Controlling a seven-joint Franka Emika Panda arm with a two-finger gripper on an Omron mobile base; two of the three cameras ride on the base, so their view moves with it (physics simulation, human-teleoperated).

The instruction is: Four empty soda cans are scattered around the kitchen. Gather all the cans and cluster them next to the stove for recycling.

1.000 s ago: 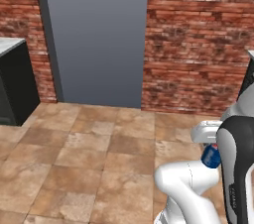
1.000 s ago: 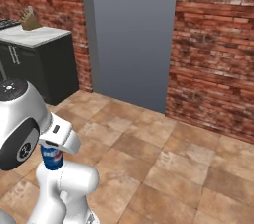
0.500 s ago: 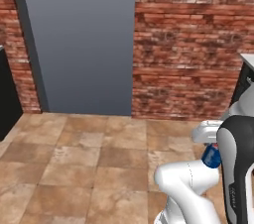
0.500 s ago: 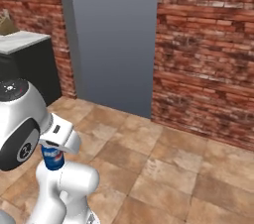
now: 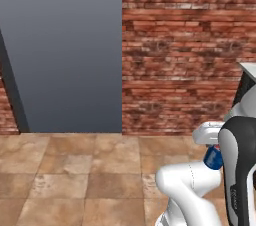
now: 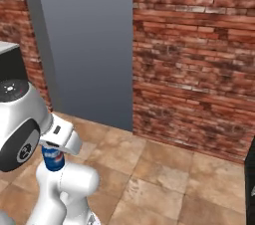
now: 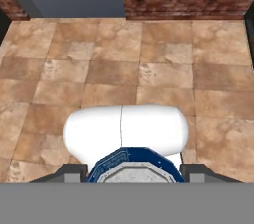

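A blue soda can (image 5: 213, 157) with a silver top is held low in front of the arm's white body, above the tiled floor. My gripper (image 5: 213, 153) is shut on it, tucked close to the arm. From the other side the can (image 6: 53, 159) hangs under the white hand, with the gripper (image 6: 54, 153) around its top. In the hand view the can's blue rim (image 7: 133, 163) sits between the two dark fingertips (image 7: 73, 170). The stove is out of view.
A tall flat grey panel (image 5: 65, 50) stands ahead on the left, beside a red brick wall (image 5: 185, 45). Brown floor tiles (image 5: 75, 170) lie open ahead. A dark cabinet with a pale top (image 6: 9, 62) shows at the left edge.
The base has driven and turned, so the whole scene has slid left and come closer. The dark cabinets on the left have left the picture. The can stays in the gripper.
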